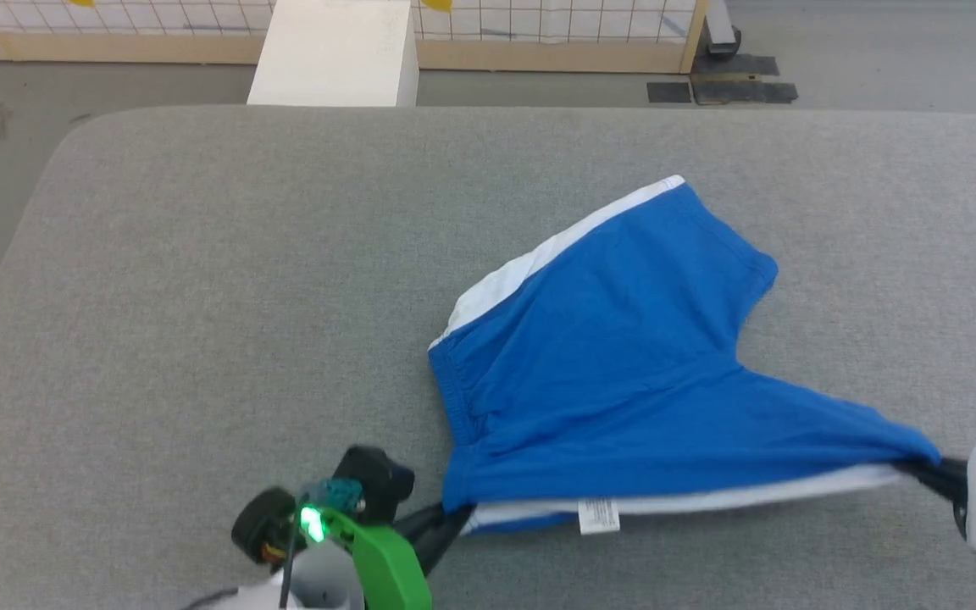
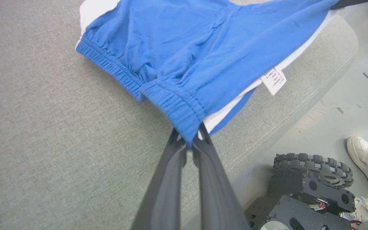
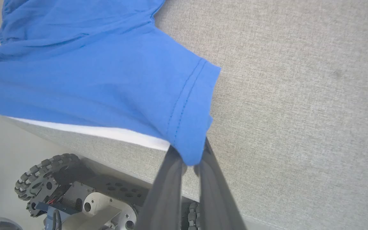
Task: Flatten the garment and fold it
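Observation:
The garment (image 1: pixel 623 356) is a pair of bright blue shorts with white side stripes, spread on the grey padded table (image 1: pixel 200 296) right of centre. My left gripper (image 1: pixel 454 515) is shut on the corner of its elastic waistband (image 2: pixel 177 108) near the table's front edge. My right gripper (image 1: pixel 920 470) is shut on the hem of one leg (image 3: pixel 190 127) at the right. The near edge is stretched taut between them, with a small white tag (image 1: pixel 599 515) hanging from it. The other leg (image 1: pixel 691 246) lies toward the back right.
The table's front edge (image 2: pixel 283 124) runs just behind both grippers; below it are the robot's wheeled base (image 2: pixel 311 169) and a person's white shoe (image 2: pixel 366 159). A white box (image 1: pixel 335 55) and a wire-grid fence (image 1: pixel 556 25) stand beyond the table's far edge.

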### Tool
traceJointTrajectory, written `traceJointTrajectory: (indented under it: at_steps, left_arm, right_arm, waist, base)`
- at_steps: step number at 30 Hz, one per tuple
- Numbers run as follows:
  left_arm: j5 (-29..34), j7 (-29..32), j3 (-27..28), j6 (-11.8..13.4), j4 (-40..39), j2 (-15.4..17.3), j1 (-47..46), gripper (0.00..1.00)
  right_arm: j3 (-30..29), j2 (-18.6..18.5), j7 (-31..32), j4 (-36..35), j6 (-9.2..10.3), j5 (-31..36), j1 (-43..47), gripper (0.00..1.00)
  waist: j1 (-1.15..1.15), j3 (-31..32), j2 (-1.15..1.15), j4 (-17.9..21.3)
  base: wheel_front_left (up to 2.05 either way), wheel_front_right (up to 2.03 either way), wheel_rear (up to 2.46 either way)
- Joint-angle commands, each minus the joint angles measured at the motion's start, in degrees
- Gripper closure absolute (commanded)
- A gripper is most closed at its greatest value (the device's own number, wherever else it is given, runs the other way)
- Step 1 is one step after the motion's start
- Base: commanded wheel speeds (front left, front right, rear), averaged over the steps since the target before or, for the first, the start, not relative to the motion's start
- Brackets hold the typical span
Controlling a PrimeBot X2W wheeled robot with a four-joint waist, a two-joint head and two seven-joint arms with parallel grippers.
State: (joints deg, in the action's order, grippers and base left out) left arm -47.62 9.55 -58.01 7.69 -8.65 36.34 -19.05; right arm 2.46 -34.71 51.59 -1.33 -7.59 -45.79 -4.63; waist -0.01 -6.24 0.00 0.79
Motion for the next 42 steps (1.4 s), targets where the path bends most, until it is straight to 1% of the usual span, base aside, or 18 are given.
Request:
traceJointTrajectory:
  at_steps: [1,9,13,16,23,29,35,41,42]
  left_arm:
    - [0.6,0.2,0.6,0.2,-0.4,0.5,-1.6,1.00]
    - [1.6,1.6,3.4,0.3,-3.0,-0.4,-8.9,1.00]
    - [2.4,2.4,4.4,-0.8,-2.3,-1.9,-13.6,1.00]
    - [2.9,2.8,4.8,-1.7,-0.8,-3.3,-16.8,1.00]
    - [3.0,2.2,6.7,-2.9,4.2,-6.9,-23.4,1.00]
    - [3.5,1.4,6.9,-4.6,8.9,-9.5,-27.4,1.00]
    - [4.1,0.4,5.9,-6.3,12.5,-11.2,-29.0,1.00]
    - [4.7,-0.6,4.7,-7.1,14.8,-12.3,-29.0,1.00]
    - [4.7,-0.7,4.6,-7.2,15.1,-12.4,-28.9,0.98]
  right_arm:
    - [-0.8,0.5,0.4,-0.7,0.10,0.3,-1.5,1.00]
    - [-4.8,4.2,3.4,-1.8,0.10,3.0,-12.4,1.00]
    - [-6.2,6.1,5.1,1.1,0.10,5.3,-19.9,1.00]
    - [-5.7,6.9,6.3,3.8,0.10,7.5,-25.0,1.00]
    - [-1.2,7.4,7.1,10.9,0.10,13.4,-36.5,1.00]
    - [3.5,6.1,5.8,16.8,0.10,17.0,-43.7,1.00]
    - [7.4,4.9,3.1,21.5,0.10,17.9,-47.3,1.00]
    - [10.9,3.6,-0.5,24.1,0.10,16.6,-47.9,1.00]
    - [11.2,3.4,-1.2,24.4,0.10,16.5,-47.9,0.52]
  waist:
    - [0.01,-0.7,0.00,-0.3]
    - [0.01,-7.1,0.00,-2.5]
    - [0.01,-11.3,0.00,-4.2]
    - [0.01,-13.9,0.00,-5.3]
    - [0.01,-19.8,0.00,-6.7]
    - [0.01,-23.0,0.00,-7.6]
    - [0.01,-24.2,0.00,-8.3]
    - [0.01,-24.3,0.00,-8.8]
    - [0.01,-24.2,0.00,-8.8]
  base:
    - [0.00,0.00,0.00]
    - [0.00,0.00,0.00]
    - [0.00,0.00,0.00]
    - [0.00,0.00,0.00]
    - [0.00,0.00,0.00]
    - [0.00,0.00,0.00]
    - [0.00,0.00,0.00]
    - [0.00,0.00,0.00]
    - [0.00,0.00,0.00]
